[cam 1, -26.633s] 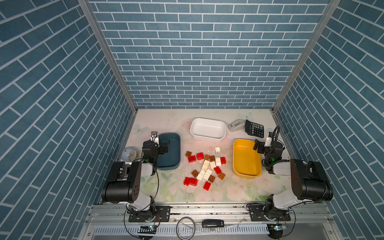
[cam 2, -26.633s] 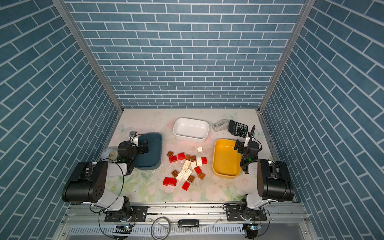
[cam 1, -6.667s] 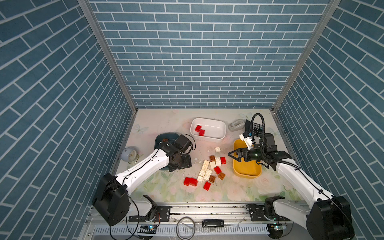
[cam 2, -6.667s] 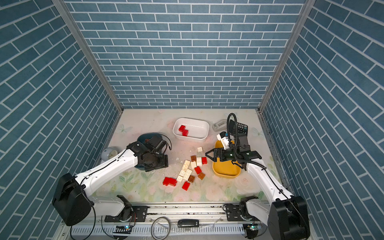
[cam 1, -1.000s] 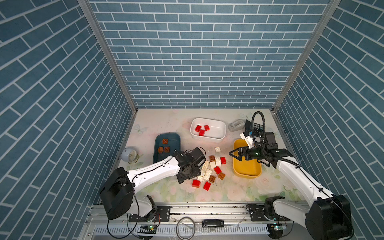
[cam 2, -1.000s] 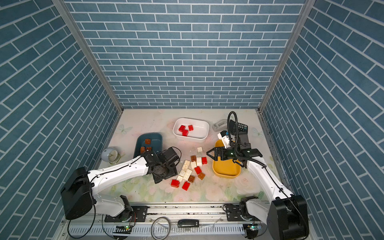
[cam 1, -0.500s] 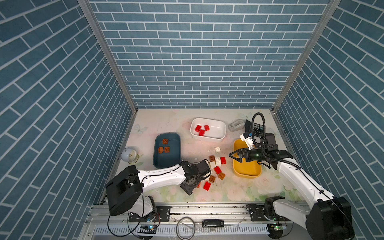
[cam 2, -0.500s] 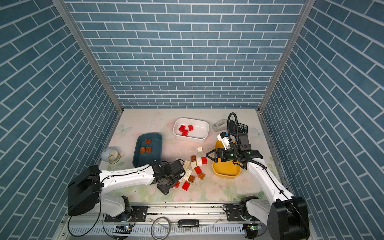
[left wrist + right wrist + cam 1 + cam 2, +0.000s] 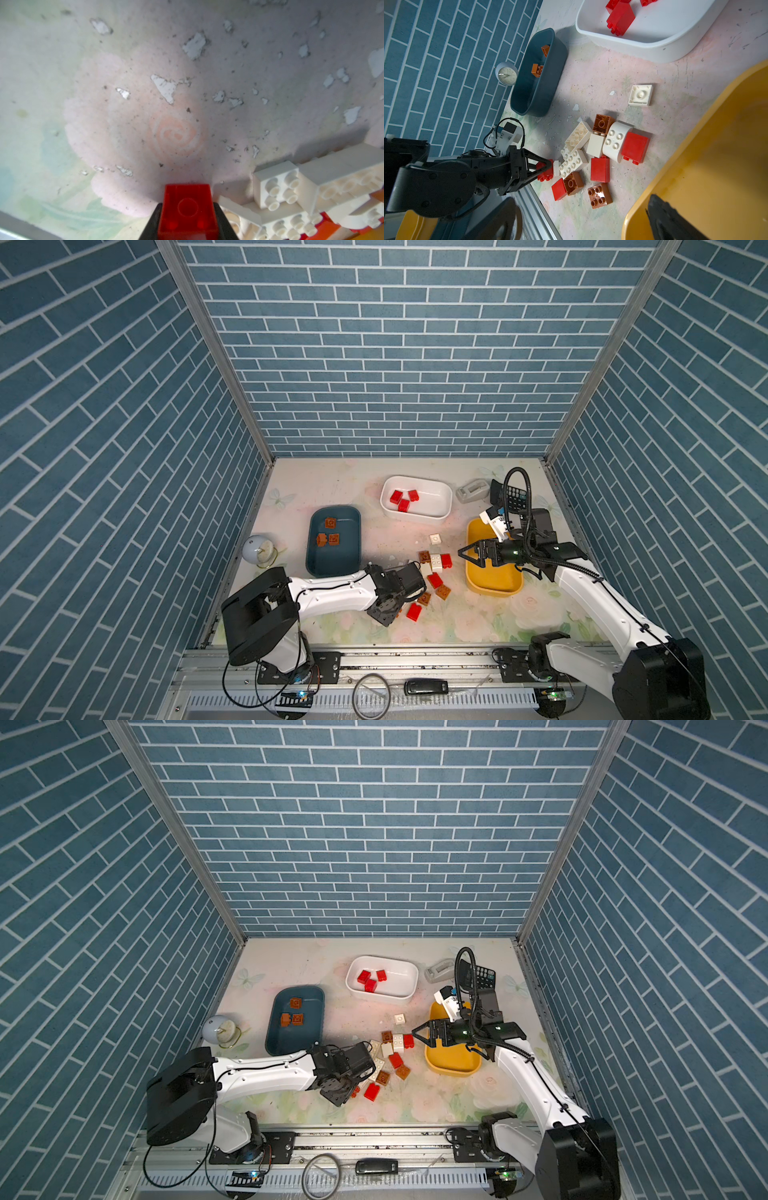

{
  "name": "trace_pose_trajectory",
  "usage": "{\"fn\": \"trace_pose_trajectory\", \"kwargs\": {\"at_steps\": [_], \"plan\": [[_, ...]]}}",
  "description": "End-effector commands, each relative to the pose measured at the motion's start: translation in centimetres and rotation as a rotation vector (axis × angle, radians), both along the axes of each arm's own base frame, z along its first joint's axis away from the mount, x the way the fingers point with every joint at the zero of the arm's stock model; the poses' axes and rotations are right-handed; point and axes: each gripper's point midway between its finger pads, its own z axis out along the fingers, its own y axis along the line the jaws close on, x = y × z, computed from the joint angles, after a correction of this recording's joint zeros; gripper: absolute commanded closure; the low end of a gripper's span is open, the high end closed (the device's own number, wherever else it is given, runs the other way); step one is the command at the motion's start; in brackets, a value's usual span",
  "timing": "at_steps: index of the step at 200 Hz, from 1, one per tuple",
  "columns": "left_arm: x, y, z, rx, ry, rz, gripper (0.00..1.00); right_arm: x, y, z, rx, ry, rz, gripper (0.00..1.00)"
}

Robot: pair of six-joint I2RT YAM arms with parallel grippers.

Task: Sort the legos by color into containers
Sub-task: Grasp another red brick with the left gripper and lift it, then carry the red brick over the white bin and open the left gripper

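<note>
Three red bricks (image 9: 402, 500) lie in white tub (image 9: 444, 493): red's home, I judge. Left gripper (image 9: 188, 225) clenched on another red brick (image 9: 188, 197) at pile (image 9: 436, 562) near edge. Right gripper (image 9: 467, 554) spread, empty, over yellow tub (image 9: 494, 591), likely parked clear of shared pile.

The loose legos (image 9: 435, 562) lie between the left container (image 9: 332, 562) and the right container (image 9: 494, 585); the far container (image 9: 436, 506) stands behind them, with three legos (image 9: 402, 501) in it.
</note>
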Motion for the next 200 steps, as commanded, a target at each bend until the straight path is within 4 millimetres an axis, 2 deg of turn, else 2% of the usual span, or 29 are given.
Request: {"fn": "trace_pose_trajectory", "kwargs": {"at_steps": [1,35,63,92,117,149,200], "plan": [[-0.6,1.8,0.2,0.058,-0.001,-0.008,0.76,-0.6,-0.1,0.1,-0.001,-0.036,0.031,0.01],[0.0,3.2,2.1,0.078,-0.050,-0.054,0.76,-0.5,-0.1,0.0,-0.004,-0.038,0.028,0.01],[2.4,3.8,5.7,0.100,-0.145,-0.187,0.79,-0.3,-0.1,0.2,-0.005,-0.045,0.023,0.01],[6.4,2.5,9.2,0.113,-0.209,-0.369,0.79,0.3,-0.1,0.4,-0.007,-0.060,0.012,0.01],[10.7,0.6,11.8,0.130,-0.251,-0.518,0.79,0.8,-0.1,0.8,-0.011,-0.075,0.009,0.01],[16.1,-1.7,12.7,0.125,-0.269,-0.671,0.79,1.7,-0.2,1.3,-0.019,-0.092,-0.003,0.01],[24.3,-4.4,12.3,0.123,-0.313,-0.790,0.79,3.0,-0.8,1.8,-0.025,-0.107,-0.034,0.01]]}}
